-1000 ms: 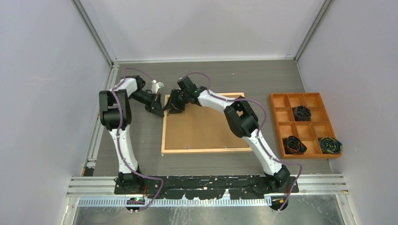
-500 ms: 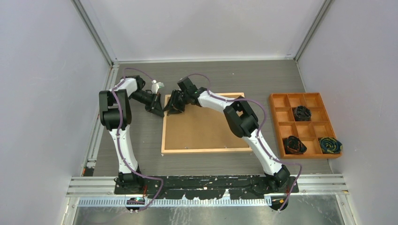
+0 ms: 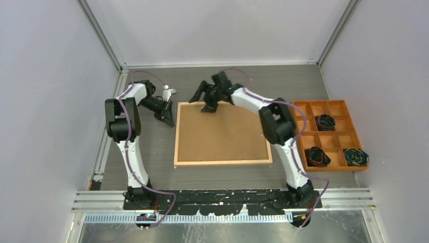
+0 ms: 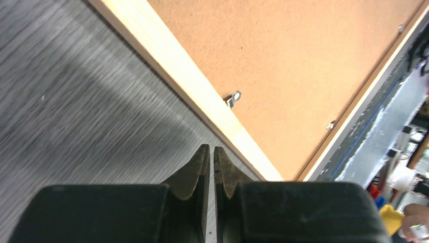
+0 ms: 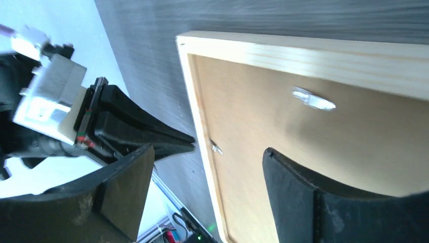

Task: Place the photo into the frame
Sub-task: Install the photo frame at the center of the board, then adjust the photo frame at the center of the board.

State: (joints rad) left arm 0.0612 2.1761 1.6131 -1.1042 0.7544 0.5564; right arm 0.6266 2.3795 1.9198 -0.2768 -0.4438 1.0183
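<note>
While the frame (image 3: 222,162) lay flat on the table (image 3: 152,162) with the photo (image 3: 222,131) inside it, brown back up, the left gripper (image 3: 169,120) was just beside the frame's left rail, jaws pressed together. The right gripper (image 3: 200,104) hovered over the far edge, jaws wide apart, holding nothing.

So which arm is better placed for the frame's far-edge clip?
Likely right: the right end effector is open over that edge, clip ahead; the left end effector is shut beside the frame.
</note>
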